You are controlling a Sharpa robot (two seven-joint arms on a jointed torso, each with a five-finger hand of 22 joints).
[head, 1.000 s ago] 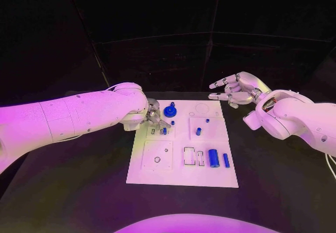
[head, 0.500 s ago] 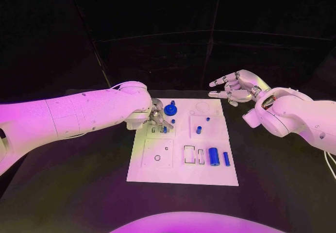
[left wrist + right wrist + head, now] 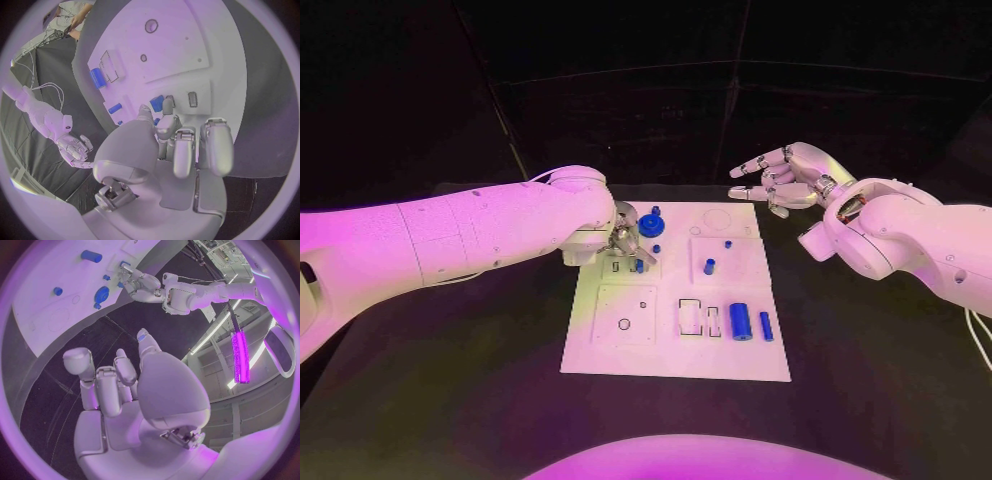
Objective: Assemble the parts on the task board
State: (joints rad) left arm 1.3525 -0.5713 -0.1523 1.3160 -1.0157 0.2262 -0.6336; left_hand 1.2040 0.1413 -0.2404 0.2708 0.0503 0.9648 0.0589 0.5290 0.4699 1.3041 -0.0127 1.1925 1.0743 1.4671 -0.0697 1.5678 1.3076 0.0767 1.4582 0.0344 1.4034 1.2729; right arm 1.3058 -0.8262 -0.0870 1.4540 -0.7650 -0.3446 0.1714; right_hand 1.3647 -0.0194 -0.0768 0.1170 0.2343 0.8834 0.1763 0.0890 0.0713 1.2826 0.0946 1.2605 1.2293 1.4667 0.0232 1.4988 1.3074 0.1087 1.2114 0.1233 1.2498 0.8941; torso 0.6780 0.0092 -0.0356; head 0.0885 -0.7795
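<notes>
The white task board (image 3: pixel 668 350) lies in the middle of the table. My left hand (image 3: pixel 626 232) reaches down over its far left part, and its fingertips (image 3: pixel 167 104) hover above a small blue part (image 3: pixel 157 103) standing at the board surface. A round blue part (image 3: pixel 651 228) sits just beyond that hand. Two short blue pegs (image 3: pixel 708 267) stand in the far right panel, and two blue cylinders (image 3: pixel 740 321) lie side by side on the near right. My right hand (image 3: pixel 786 178) hangs in the air past the board's far right corner, fingers apart and holding nothing.
Two rectangular slots (image 3: pixel 689 318) and a small round hole (image 3: pixel 623 325) mark the board's near half. Black table (image 3: pixel 473 380) surrounds the board. The right wrist view shows the board (image 3: pixel 44 300) and my left hand (image 3: pixel 140 284) from the far side.
My left hand has shifted slightly at the board's far left, still above the blue part. My right hand has hardly moved.
</notes>
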